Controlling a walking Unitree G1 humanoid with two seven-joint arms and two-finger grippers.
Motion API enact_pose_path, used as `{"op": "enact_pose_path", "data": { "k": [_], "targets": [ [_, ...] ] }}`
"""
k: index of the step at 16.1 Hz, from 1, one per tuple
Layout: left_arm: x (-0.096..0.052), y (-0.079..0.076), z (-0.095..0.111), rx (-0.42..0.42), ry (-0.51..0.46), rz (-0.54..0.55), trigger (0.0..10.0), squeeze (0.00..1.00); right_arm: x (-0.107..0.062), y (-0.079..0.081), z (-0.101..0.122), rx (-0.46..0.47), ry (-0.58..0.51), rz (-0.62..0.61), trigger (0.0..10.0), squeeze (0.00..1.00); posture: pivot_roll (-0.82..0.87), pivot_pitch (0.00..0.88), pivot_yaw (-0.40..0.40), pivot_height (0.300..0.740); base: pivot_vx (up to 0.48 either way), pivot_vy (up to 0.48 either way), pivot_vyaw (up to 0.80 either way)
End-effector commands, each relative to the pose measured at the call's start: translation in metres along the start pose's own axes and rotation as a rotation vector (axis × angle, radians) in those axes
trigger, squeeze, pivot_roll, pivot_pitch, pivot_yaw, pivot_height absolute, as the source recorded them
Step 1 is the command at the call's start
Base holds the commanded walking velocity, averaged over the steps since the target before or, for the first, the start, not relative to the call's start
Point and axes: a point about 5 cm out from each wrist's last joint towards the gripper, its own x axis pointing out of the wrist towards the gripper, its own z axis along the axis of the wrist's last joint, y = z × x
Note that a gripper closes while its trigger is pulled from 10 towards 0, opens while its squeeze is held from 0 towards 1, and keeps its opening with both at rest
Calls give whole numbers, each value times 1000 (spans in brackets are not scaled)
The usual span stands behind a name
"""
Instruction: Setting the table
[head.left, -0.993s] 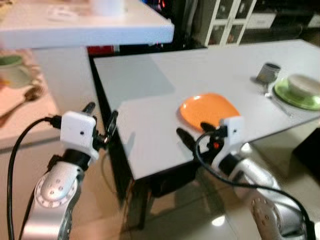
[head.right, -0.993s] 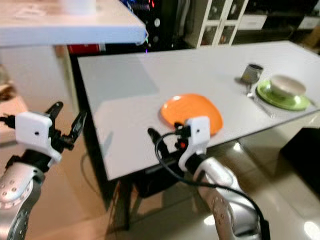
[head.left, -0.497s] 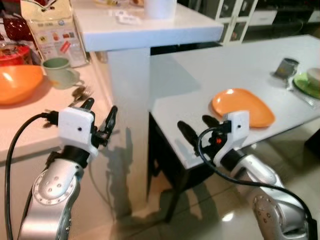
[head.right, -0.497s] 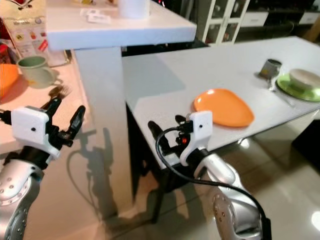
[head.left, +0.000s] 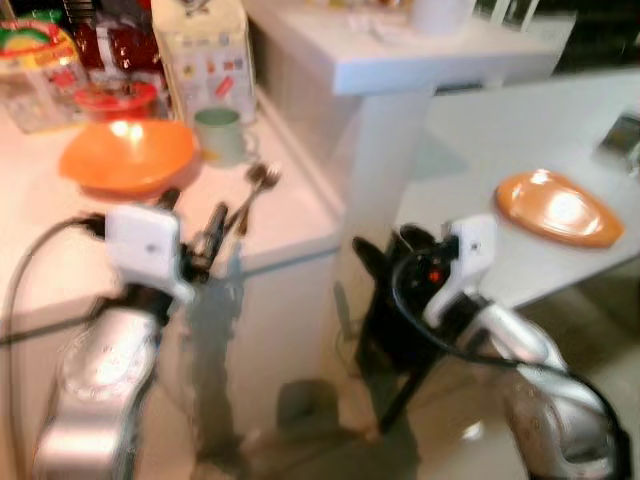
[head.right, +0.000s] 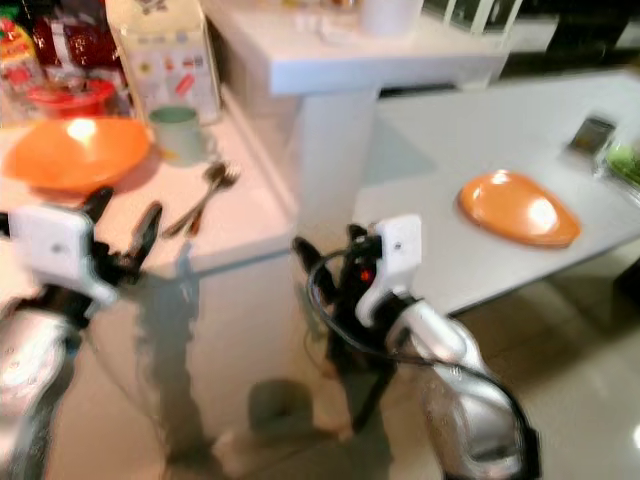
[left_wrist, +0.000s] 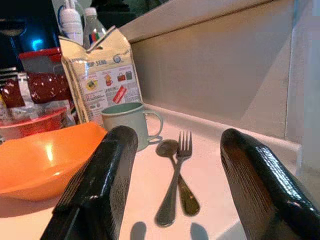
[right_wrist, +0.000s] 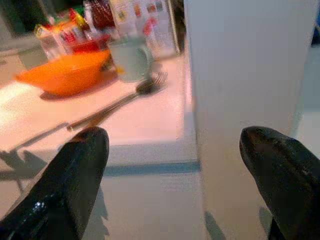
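**Inspector:** State of the left pincer (left_wrist: 172, 200)?

**Assessor:** Fingers spread apart, nothing between them. It hovers before the near edge of the pale surface (head.left: 290, 225), pointing at the fork (left_wrist: 176, 182) and spoon (left_wrist: 175, 170).

**Inspector:** Positions, taking the orange bowl (head.left: 127, 155) as reference.

**Assessor:** A pale green mug (head.left: 220, 135) stands just beside the bowl, on the side toward the white pillar (head.left: 385, 170). The fork and spoon lie together, touching, nearer the robot than the mug and on the pillar side of the bowl. Behind the bowl stand a printed carton (left_wrist: 97, 82) and a red-lidded container (left_wrist: 47, 75).

**Inspector:** Right pincer (right_wrist: 175, 165)?

**Assessor:** Also spread wide and empty, held low in front of the pillar, well apart from the bowl.

**Inspector:** Anything past the pillar?

**Assessor:** An orange plate (head.left: 555, 208) lies flat on the grey dining surface (head.right: 470, 130), far from the bowl. The head views are blurred; finer detail there cannot be told.
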Motion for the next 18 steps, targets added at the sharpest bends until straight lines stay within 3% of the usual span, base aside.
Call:
{"op": "enact_pose_path", "data": {
  "k": [1, 5, 7, 9, 18],
  "targets": [
    [1, 4, 0, 16, 7, 8, 10000, 0, 2, 2, 6, -5, -19, 4, 10000, 0, 76, 0, -51, 740, 0, 480, 0],
    [10, 12, 3, 24, -9, 70, 10000, 0, 3, 1, 6, 0, -24, -11, 10000, 0, 74, 0, -44, 740, 0, 240, 0],
    [21, 14, 4, 64, -13, 89, 10000, 0, 5, 3, 8, 0, -34, -13, 10000, 0, 71, 0, -35, 740, 0, -480, 0],
    [26, 12, 6, 40, -16, 94, 10000, 0, 5, 1, 9, -1, -41, -30, 10000, 0, 69, 0, -27, 740, 0, -476, 0],
    [44, 7, 11, 36, -59, 72, 10000, 0, 10, -8, 19, -10, -67, -71, 10000, 0, 62, 0, -21, 740, 37, 0, -83]
  ]
}}
